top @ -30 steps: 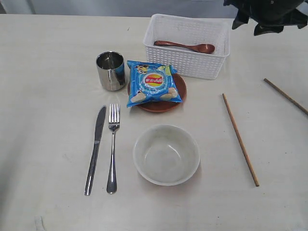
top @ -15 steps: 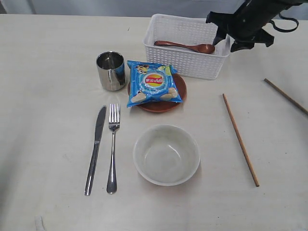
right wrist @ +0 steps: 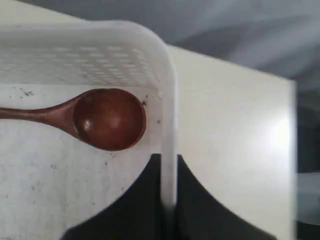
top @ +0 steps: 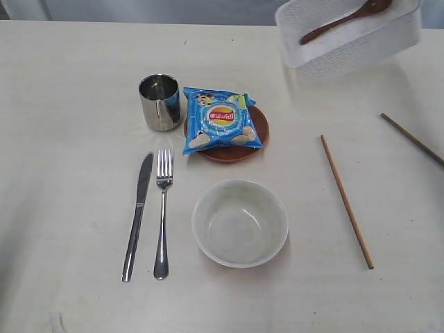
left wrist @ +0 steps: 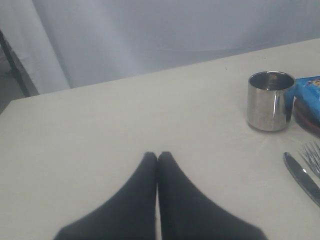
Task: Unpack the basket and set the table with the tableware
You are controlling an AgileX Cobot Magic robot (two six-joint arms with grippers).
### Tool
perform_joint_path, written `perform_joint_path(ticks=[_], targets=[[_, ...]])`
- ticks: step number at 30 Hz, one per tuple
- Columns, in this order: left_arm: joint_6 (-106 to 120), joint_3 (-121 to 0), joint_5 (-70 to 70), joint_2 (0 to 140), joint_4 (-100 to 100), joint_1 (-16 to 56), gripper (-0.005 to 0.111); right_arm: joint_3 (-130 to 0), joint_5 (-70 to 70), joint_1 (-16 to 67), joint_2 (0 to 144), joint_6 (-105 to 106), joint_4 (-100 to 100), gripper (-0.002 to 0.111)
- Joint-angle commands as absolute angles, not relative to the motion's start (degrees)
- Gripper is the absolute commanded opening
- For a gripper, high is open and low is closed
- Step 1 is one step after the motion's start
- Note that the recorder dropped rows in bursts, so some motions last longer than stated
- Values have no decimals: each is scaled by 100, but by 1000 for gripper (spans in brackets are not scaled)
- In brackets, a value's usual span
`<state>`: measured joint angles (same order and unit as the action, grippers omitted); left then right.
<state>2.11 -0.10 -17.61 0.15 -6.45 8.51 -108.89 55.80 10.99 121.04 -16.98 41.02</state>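
The white basket (top: 354,38) hangs tilted in the air at the back right, with the brown wooden spoon (top: 343,21) lying in it. My right gripper (right wrist: 169,162) is shut on the basket's rim (right wrist: 169,100), beside the spoon's bowl (right wrist: 109,119); the gripper itself is out of the exterior view. On the table (top: 69,83) lie the steel knife (top: 137,215) and fork (top: 163,211), the steel cup (top: 159,102), the white bowl (top: 239,222), the brown plate (top: 236,151) and two chopsticks (top: 347,201) (top: 413,139). My left gripper (left wrist: 157,156) is shut and empty over bare table, away from the cup (left wrist: 271,100).
A blue chips bag (top: 220,119) lies on the brown plate. The table's far edge runs behind the basket, with a grey backdrop beyond.
My right gripper came down onto the basket's right rim, closed on it and lifted the basket up and to the right, tilting it; the spoon slid along inside. The left gripper shows no earlier frame.
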Motion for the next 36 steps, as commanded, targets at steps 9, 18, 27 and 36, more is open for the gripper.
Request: perform_joint_path(ticks=[9, 18, 27, 36], targets=[[192, 0, -1715, 0, -602, 820, 0, -10162, 6588, 2465, 11839, -1863, 9110, -1], [192, 0, -1715, 0, -602, 820, 0, -9046, 6627, 2847, 11950, -2041, 9995, -1], [192, 0, -1715, 0, -602, 820, 0, -8923, 6572, 2823, 11953, -2187, 9995, -1], [192, 0, -1715, 0, -602, 820, 0, -9000, 6427, 2328, 11942, -3673, 9779, -1]])
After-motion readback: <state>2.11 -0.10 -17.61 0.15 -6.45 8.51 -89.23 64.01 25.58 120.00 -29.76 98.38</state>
